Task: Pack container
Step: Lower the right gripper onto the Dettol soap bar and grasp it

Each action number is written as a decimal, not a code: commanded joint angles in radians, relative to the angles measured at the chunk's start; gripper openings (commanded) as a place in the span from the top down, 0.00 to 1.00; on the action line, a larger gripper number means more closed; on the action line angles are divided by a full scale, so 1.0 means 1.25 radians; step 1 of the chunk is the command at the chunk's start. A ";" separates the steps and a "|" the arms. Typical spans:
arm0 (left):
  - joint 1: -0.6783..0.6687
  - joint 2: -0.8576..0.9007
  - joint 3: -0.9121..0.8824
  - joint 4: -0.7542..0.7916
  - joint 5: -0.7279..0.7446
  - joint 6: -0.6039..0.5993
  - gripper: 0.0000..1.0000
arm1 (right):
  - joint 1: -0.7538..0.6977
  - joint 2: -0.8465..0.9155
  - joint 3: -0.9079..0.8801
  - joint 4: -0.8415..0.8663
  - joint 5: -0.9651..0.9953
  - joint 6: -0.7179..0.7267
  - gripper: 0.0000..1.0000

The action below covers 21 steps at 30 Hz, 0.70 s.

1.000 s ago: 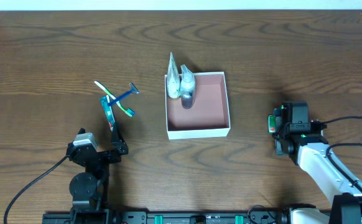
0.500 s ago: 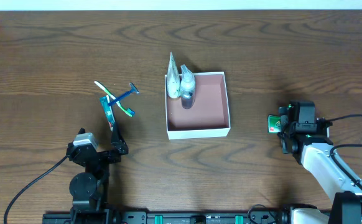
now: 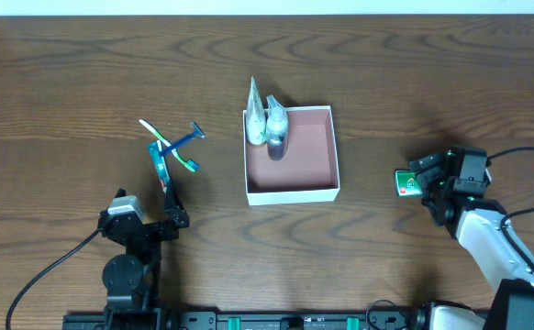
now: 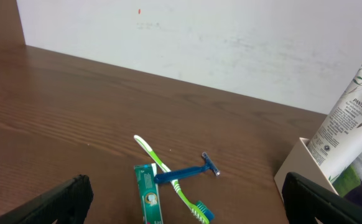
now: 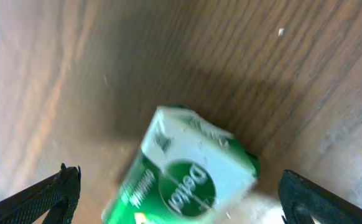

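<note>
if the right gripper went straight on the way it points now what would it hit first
Most likely the small green and white Dettol soap box on the brown wooden table: it lies straight ahead of the right gripper, between its open fingers. Blur hides how near.

White-walled, pink-floored container (image 3: 292, 193); green-and-white box (image 3: 406, 183)

I read this as a robotics lab bench, not a home: bare wood-grain table (image 3: 65, 82), plain white wall (image 4: 231, 37) behind the table's far edge, black mounting rail (image 3: 276, 321) along its near edge, loose cable (image 3: 70, 250) trailing over its near-left corner.
</note>
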 commanded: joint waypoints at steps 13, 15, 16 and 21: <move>0.005 -0.001 -0.017 -0.030 -0.006 0.007 0.02 | -0.008 0.005 0.052 -0.179 -0.126 -0.188 0.01; 0.005 -0.001 -0.017 -0.029 -0.006 0.007 0.02 | -0.008 0.005 0.054 -0.172 -0.115 -0.125 0.01; 0.005 -0.001 -0.017 -0.029 -0.006 0.007 0.02 | -0.008 0.005 0.055 -0.165 -0.113 -0.102 0.01; 0.005 -0.001 -0.017 -0.029 -0.006 0.007 0.02 | -0.008 0.005 0.063 -0.155 -0.080 -0.049 0.01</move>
